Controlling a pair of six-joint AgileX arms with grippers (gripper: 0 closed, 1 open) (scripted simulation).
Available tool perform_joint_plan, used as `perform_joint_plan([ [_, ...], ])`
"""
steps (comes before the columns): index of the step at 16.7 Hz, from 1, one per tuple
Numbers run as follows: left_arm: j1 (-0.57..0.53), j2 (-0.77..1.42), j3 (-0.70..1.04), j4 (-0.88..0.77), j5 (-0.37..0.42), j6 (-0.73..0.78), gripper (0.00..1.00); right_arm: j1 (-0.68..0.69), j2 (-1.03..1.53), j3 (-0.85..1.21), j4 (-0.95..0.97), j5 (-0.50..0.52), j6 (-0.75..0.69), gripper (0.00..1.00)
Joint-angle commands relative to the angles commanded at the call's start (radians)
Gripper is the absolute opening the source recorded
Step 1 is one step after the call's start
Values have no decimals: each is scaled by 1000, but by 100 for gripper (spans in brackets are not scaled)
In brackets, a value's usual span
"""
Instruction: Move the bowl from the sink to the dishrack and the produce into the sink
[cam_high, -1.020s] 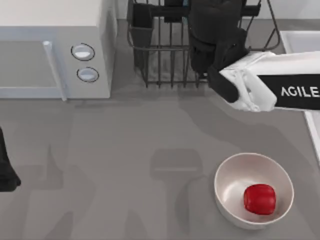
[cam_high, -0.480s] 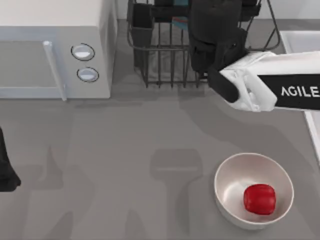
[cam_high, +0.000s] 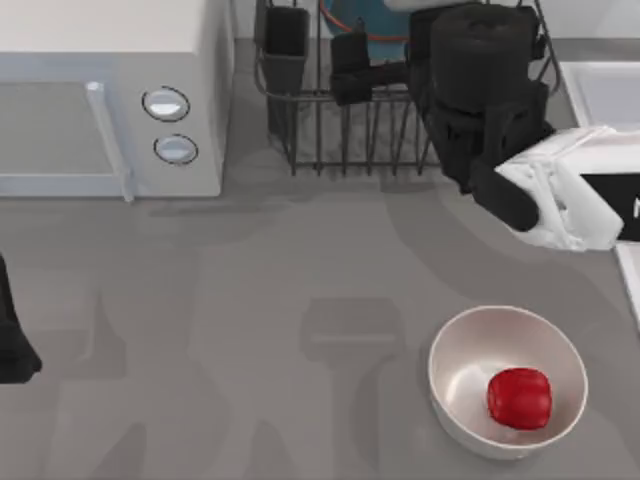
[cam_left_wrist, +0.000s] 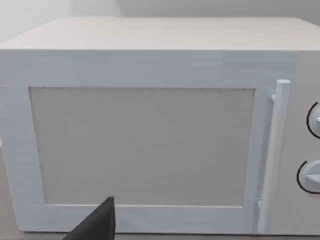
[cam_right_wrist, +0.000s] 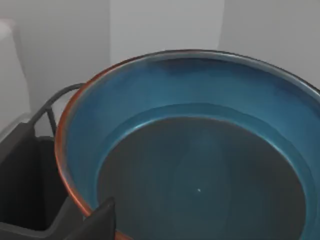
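Observation:
The teal-blue bowl (cam_high: 362, 17) with its red-orange rim stands in the dark wire dishrack (cam_high: 330, 130) at the back, partly behind my right arm. My right gripper (cam_high: 366, 70) hovers over the rack just in front of the bowl, open and holding nothing. In the right wrist view the bowl (cam_right_wrist: 200, 150) is close, with one fingertip (cam_right_wrist: 100, 220) before its rim. The red produce (cam_high: 519, 397) lies in a plain white bowl (cam_high: 460, 350) at the front right. A corner of the sink (cam_high: 600, 85) shows at the right edge. My left gripper (cam_high: 12, 345) is parked at the left edge, open.
A white microwave (cam_high: 100, 90) with two round knobs fills the back left; the left wrist view faces its door (cam_left_wrist: 145, 145). A black utensil cup (cam_high: 285, 45) sits at the rack's left corner. Bare grey table (cam_high: 250, 330) lies between the microwave and the white bowl.
My right arm has drawn back to the right from over the rack. The bowl now shows standing in the rack, free of the gripper. The left arm and the produce have not moved.

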Motion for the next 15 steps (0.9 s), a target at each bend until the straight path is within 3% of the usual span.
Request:
perform_joint_plan([
  [7, 0, 0, 0, 0, 0, 0, 100, -235, -522, -566, -184, -285, -43, 100],
  [15, 0, 0, 0, 0, 0, 0, 100, -455, -1419, -870, -288, -372, -52, 100],
])
